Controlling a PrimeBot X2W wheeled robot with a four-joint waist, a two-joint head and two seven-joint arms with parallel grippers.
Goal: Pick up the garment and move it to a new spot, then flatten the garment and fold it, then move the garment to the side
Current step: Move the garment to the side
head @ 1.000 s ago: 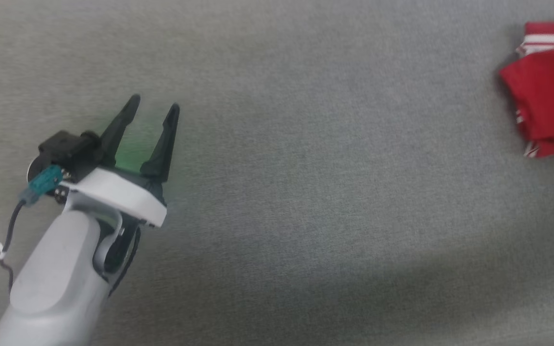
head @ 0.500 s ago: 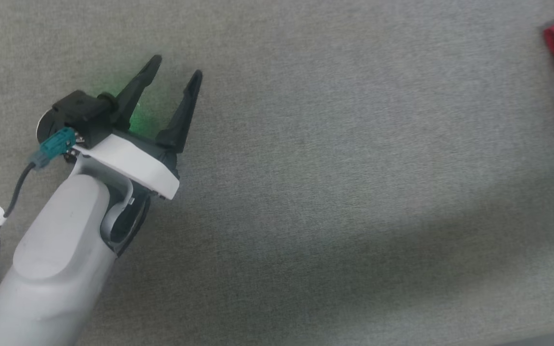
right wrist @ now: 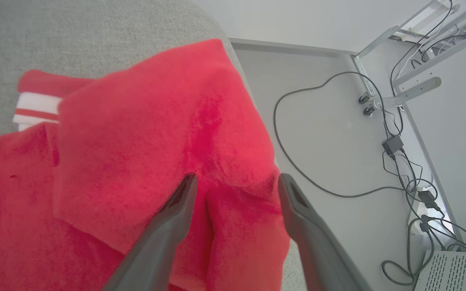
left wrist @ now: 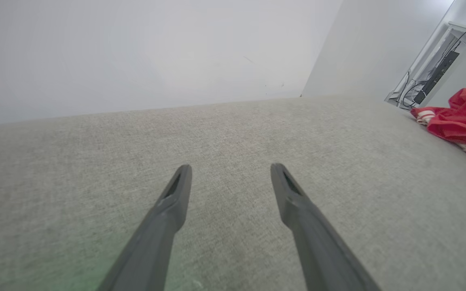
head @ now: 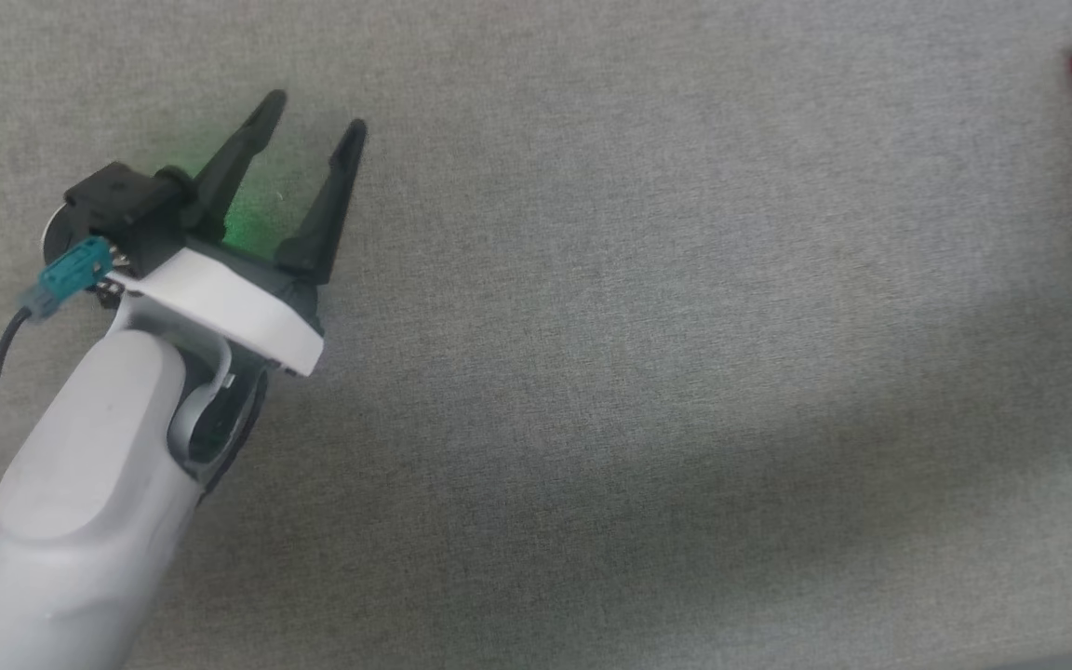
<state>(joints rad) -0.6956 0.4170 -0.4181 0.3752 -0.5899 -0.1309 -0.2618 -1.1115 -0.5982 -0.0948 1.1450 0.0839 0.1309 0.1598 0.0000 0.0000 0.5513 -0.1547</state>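
Progress, as judged: the garment (right wrist: pixel 136 133) lies loosely folded at the bench (head: pixel 638 326) edge, so side placement looks nearly complete. My right pincer (right wrist: pixel 237 178) stands spread directly over it, pinching nothing. My left pincer (head: pixel 315 110) is spread and empty, well apart. The fabric is red with white striped trim and 1 raised crease.

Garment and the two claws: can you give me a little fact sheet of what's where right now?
Garment: red with white-striped trim, crumpled, at the right edge of the grey surface
Left gripper: open, empty, over bare surface, far from the garment
Right gripper: open, poised right over the garment
Floor: beyond the edge, with cables
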